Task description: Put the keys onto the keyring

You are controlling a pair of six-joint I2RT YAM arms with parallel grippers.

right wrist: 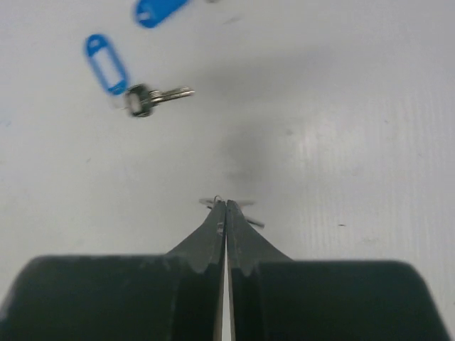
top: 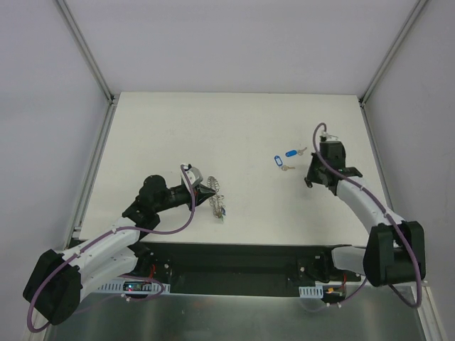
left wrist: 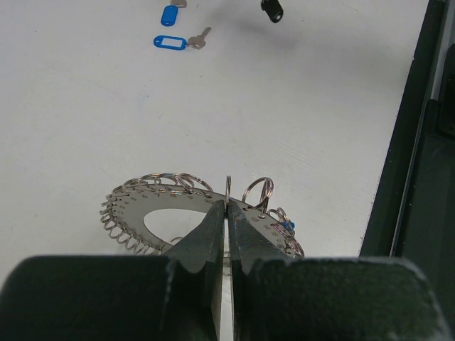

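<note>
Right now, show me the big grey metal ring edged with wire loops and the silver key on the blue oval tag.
Grey metal ring (left wrist: 135,207): left wrist view, on its flat plate.
Silver key (right wrist: 162,94): right wrist view, on its shank.

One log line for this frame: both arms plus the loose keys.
left fingers: shut on keyring edge ring | right fingers: shut above table | blue-tagged keys: two, loose on table

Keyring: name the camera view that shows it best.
Left wrist: the keyring fills the foreground, its wire rings distinct, one pinched by the left gripper. Top external shows it small beside that gripper. Right wrist does not show it.
</note>
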